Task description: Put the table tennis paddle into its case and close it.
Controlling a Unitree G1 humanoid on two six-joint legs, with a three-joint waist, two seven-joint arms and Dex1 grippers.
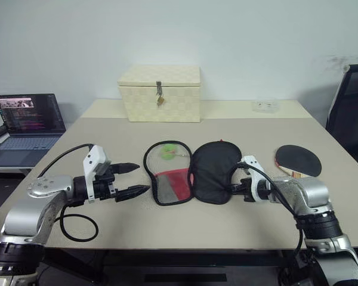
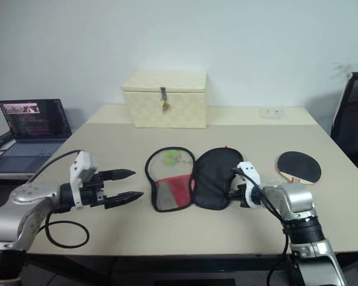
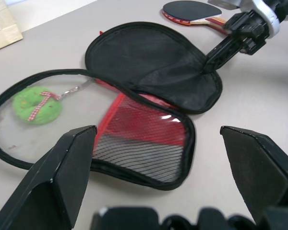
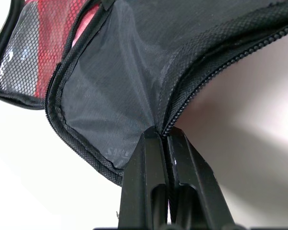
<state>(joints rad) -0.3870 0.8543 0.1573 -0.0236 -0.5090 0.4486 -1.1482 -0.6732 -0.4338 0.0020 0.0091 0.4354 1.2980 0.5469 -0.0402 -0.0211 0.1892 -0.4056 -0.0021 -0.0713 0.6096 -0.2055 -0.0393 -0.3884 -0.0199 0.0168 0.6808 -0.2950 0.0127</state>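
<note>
The case (image 1: 213, 170) lies unzipped and spread flat at the table's middle, its black half on the right. Its left half has a red and mesh pocket (image 1: 170, 185) and a green zipper tag (image 1: 167, 152). My right gripper (image 1: 231, 187) is shut on the rim of the black half (image 4: 115, 96), pinching the zipper edge at its tips (image 4: 163, 136). The table tennis paddle (image 1: 298, 159) rests black face up to the right of the case, handle toward me. My left gripper (image 1: 140, 179) stands open just left of the case, nothing between its fingers (image 3: 62, 177).
A cream woven box (image 1: 161, 93) with a metal latch stands at the back centre. An open laptop (image 1: 30, 122) sits on a side surface at the left, a black chair (image 1: 352, 113) at the right. A black cable (image 1: 77, 226) loops near the front left edge.
</note>
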